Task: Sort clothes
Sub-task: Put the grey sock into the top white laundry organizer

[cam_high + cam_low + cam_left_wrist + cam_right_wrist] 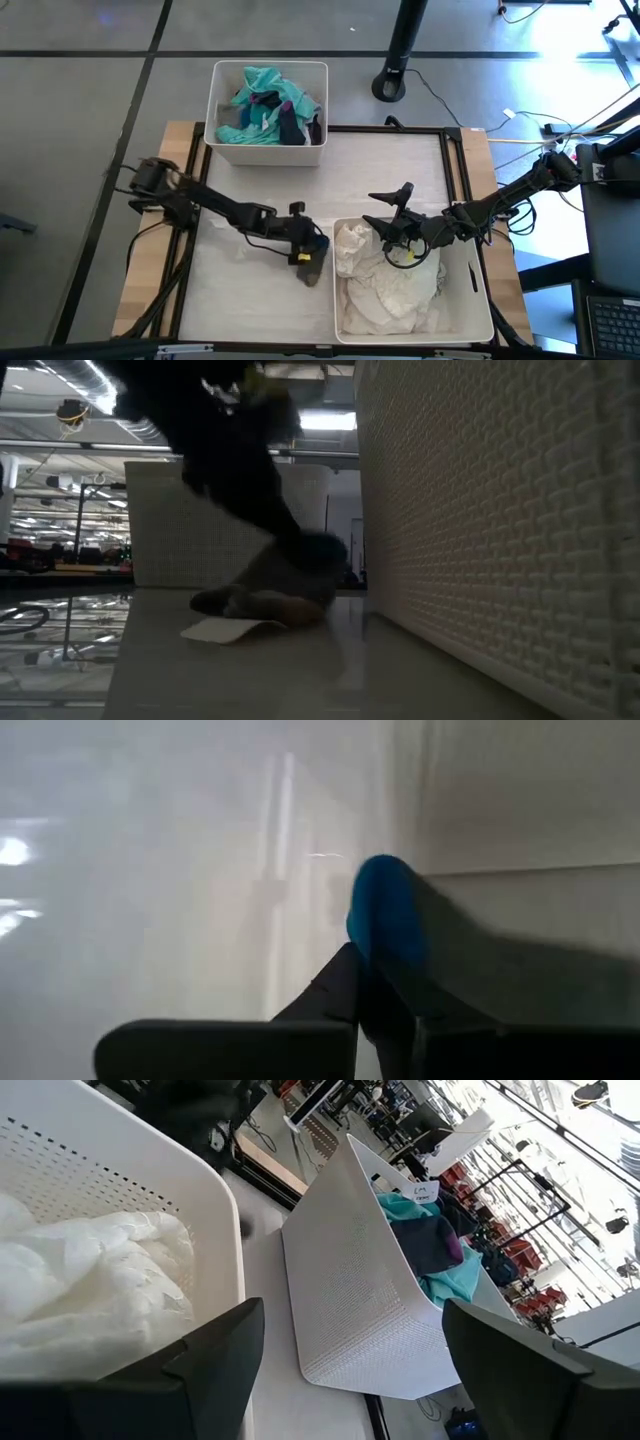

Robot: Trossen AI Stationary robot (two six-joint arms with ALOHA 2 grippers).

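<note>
Left gripper [310, 262] clamped on a small grey sock [312, 268] with a blue toe, down on the table [250, 300] just left of the near bin [482, 300]; right gripper [400, 232] hangs fingers apart over white clothes [385, 290] in that bin; teal and dark clothes [265, 110] in the far bin [268, 152].

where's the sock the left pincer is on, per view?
High: grey sock under the left pincer, beside the near bin.
Low: sock centre, on the table.
Left wrist: only its blue tip shows, at the fingers.
Right wrist: not in it.
Shared landmark: the near bin's white wall.
</note>
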